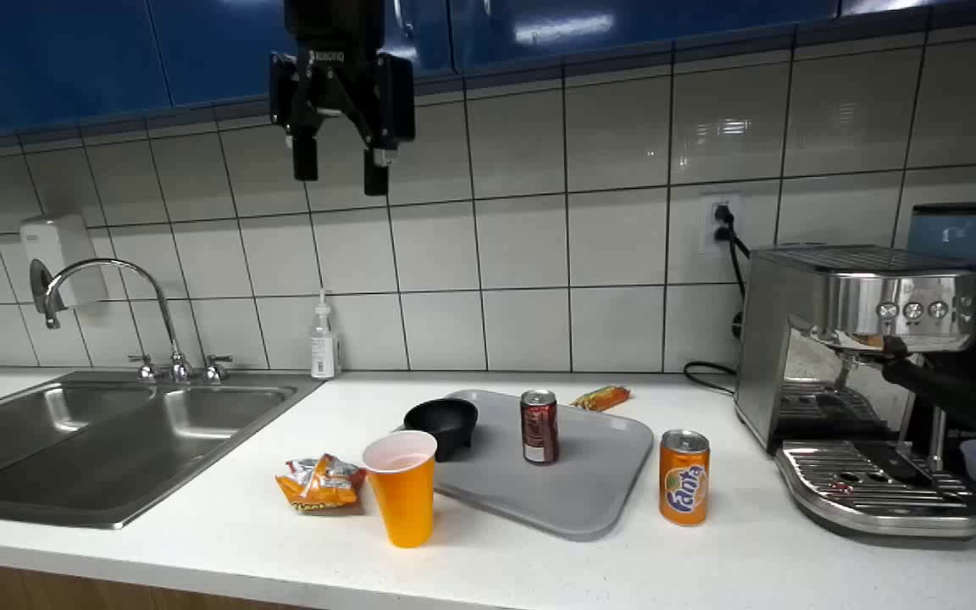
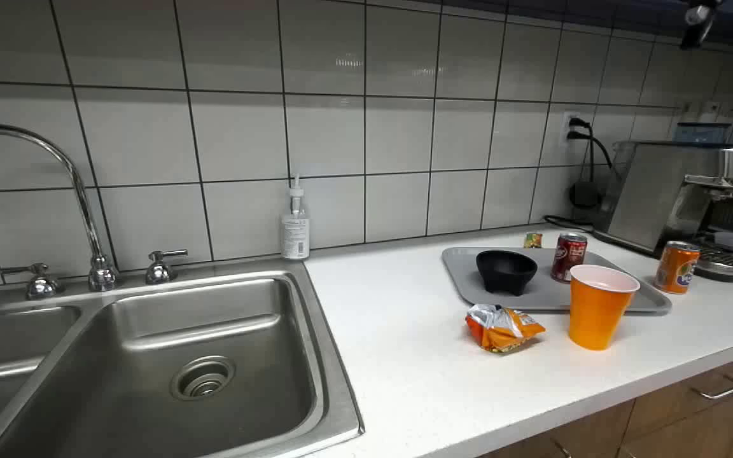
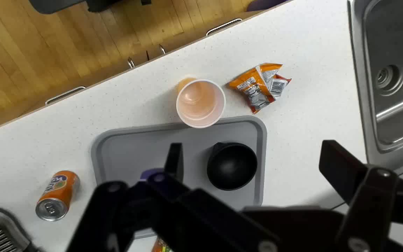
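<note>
High above the counter, my gripper (image 1: 341, 168) hangs open, its fingers pointing down and nothing between them. Below it in the wrist view lies a black bowl (image 3: 232, 166), on a grey tray (image 1: 590, 500). A dark red can (image 1: 539, 428) stands upright on the tray; the gripper hides it in the wrist view. By the tray's front edge is an orange cup (image 1: 407, 508) with a pale inside, upright. A crumpled orange snack bag (image 2: 503, 331) lies beside the cup. To the tray's other side stands an orange Fanta can (image 1: 684, 483). Behind the tray lies a small colourful packet (image 1: 602, 397).
A double steel sink (image 2: 335, 381) with a tall faucet (image 1: 119, 264) takes one end of the counter. A pump bottle (image 1: 324, 343) stands by the tiled wall. At the opposite end is an espresso machine (image 1: 869, 296). Blue cabinets (image 1: 623, 25) overhang the back.
</note>
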Controlling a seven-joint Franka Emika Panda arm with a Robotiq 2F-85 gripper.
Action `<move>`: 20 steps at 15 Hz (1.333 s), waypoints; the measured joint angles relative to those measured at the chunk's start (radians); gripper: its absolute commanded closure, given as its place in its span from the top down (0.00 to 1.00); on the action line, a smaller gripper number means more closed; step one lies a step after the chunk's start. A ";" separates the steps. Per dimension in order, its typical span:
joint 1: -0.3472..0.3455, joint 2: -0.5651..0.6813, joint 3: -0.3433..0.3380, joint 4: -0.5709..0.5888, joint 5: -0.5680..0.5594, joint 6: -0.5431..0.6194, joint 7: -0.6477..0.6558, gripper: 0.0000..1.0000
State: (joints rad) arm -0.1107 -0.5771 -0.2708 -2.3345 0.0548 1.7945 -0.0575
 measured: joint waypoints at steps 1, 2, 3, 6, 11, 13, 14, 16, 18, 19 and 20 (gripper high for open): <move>0.000 0.000 -0.001 0.000 0.000 0.001 0.000 1.00; 0.000 0.000 -0.002 0.000 0.000 0.001 0.000 1.00; 0.000 0.000 -0.002 0.000 0.000 0.001 0.000 1.00; 0.000 0.000 -0.002 0.000 0.000 0.001 0.000 1.00; -0.001 0.001 0.000 -0.006 0.000 0.006 0.000 1.00; -0.001 0.003 0.005 -0.017 0.000 0.017 -0.007 1.00; -0.001 0.004 0.008 -0.024 0.000 0.025 -0.010 1.00; -0.001 0.006 0.016 -0.040 0.000 0.051 -0.015 1.00; -0.001 0.008 0.026 -0.060 0.000 0.085 -0.021 1.00; 0.000 0.009 0.030 -0.070 0.000 0.100 -0.025 1.00; 0.000 0.012 0.035 -0.079 0.000 0.114 -0.030 1.00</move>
State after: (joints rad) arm -0.1106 -0.5649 -0.2357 -2.4138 0.0545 1.9082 -0.0875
